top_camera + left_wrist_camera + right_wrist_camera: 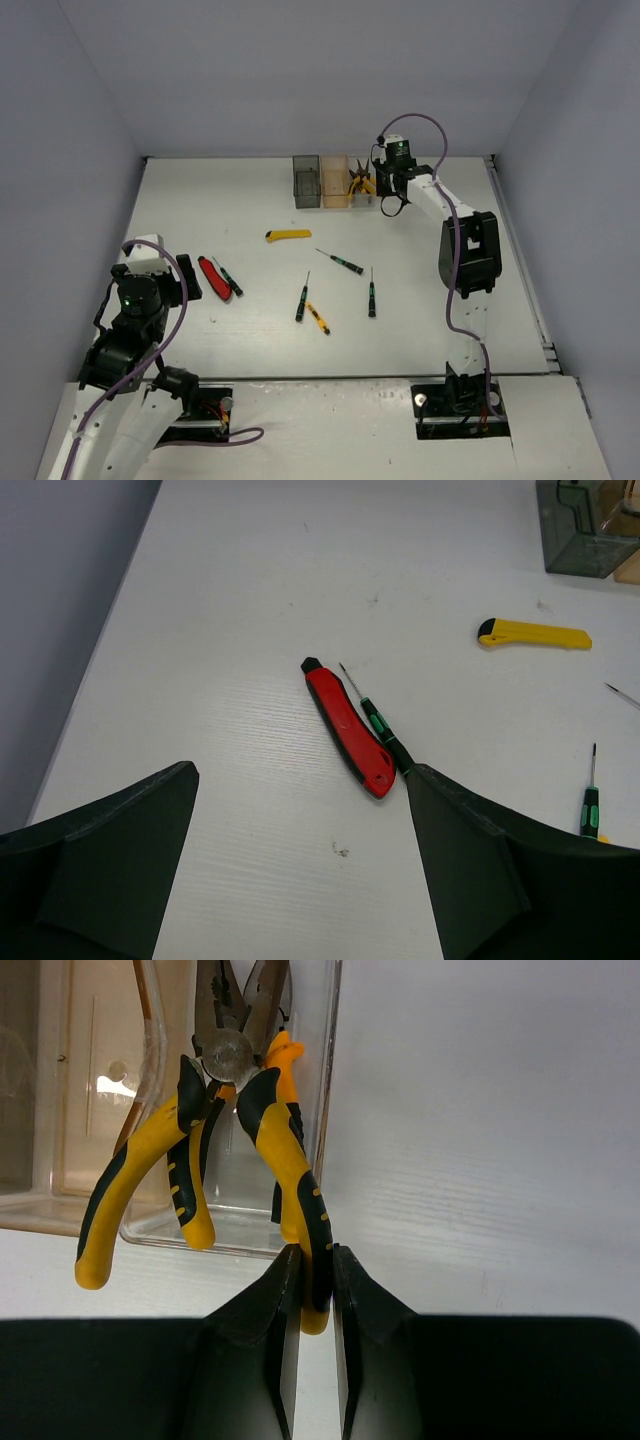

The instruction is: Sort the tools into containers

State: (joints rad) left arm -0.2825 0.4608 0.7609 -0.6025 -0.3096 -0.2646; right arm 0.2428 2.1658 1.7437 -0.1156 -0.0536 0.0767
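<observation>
My right gripper (317, 1272) is shut on one handle of the yellow-and-black pliers (283, 1150). Their head points into the clear bin (331, 1070), and the handles stick out over its near wall. More yellow handles (190, 1185) lie beside them in the bin. In the top view this gripper (386, 192) is at the clear bin (366, 199), right of the orange bin (337, 183) and the dark grey bin (306, 181). My left gripper (300, 870) is open and empty, just short of the red-handled cutter (348, 728) and the black-green screwdriver (378, 725) lying against it.
On the table lie a yellow utility knife (288, 235), black-green screwdrivers (340, 261) (302, 298) (371, 293) and a yellow screwdriver (317, 317). The knife (534, 634) and the grey bin (585, 535) show in the left wrist view. Walls enclose the table.
</observation>
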